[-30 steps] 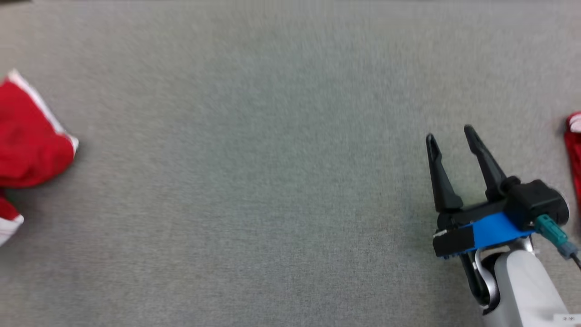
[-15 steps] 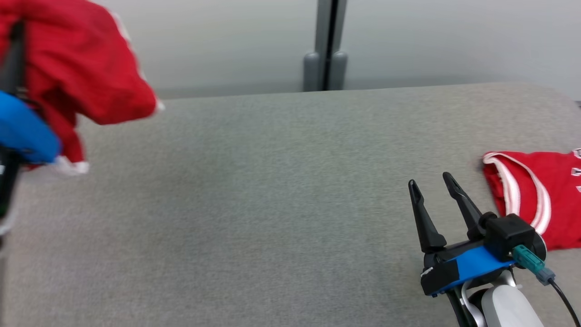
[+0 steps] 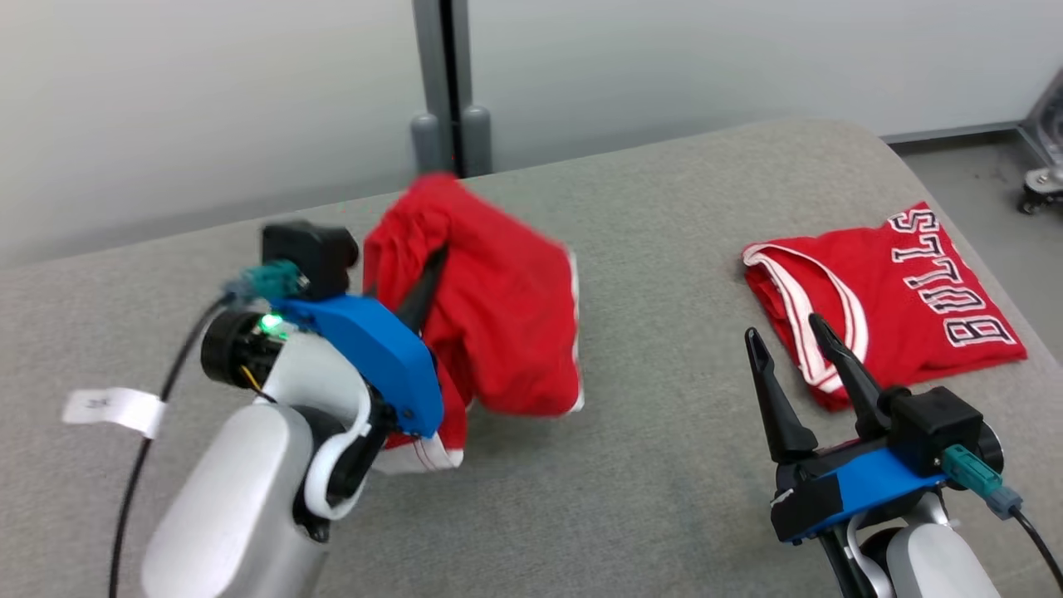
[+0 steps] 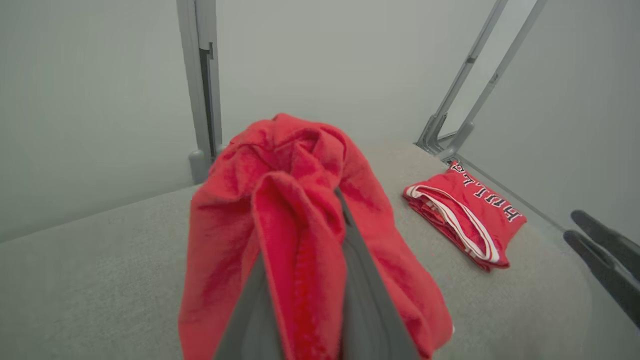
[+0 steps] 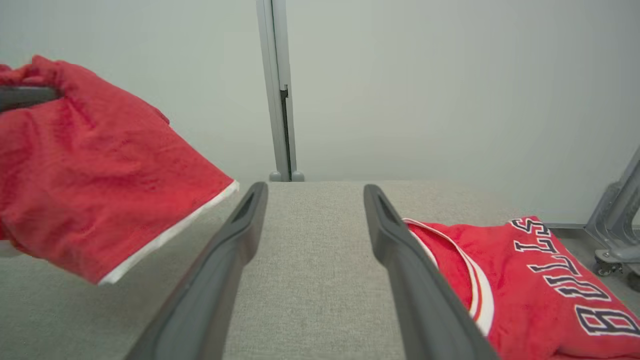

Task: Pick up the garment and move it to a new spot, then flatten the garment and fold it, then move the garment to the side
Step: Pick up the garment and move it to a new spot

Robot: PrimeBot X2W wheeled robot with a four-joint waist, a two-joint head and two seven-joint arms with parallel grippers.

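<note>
The garment [image 3: 498,332] is a crumpled red piece with white trim, hanging above the grey table [image 3: 648,465] left of its middle. My left gripper [image 3: 438,253] is shut on the garment's upper folds, and cloth drapes over its fingers [image 4: 367,300]. In the right wrist view the garment [image 5: 90,170] hangs at the left. My right gripper [image 3: 785,328] stands open and empty at the lower right, its fingers [image 5: 395,250] pointing across bare table.
A folded red jersey [image 3: 897,299] with "BULLS" lettering lies flat at the table's right end, just beyond my right gripper. A grey post [image 3: 448,83] rises behind the table against a pale wall. A wheeled frame [image 3: 1042,174] stands on the floor at far right.
The head camera has swung up and around, so the whole picture shifted. My left gripper with the red garment has come from the left edge toward the table's middle. The right gripper stays open.
</note>
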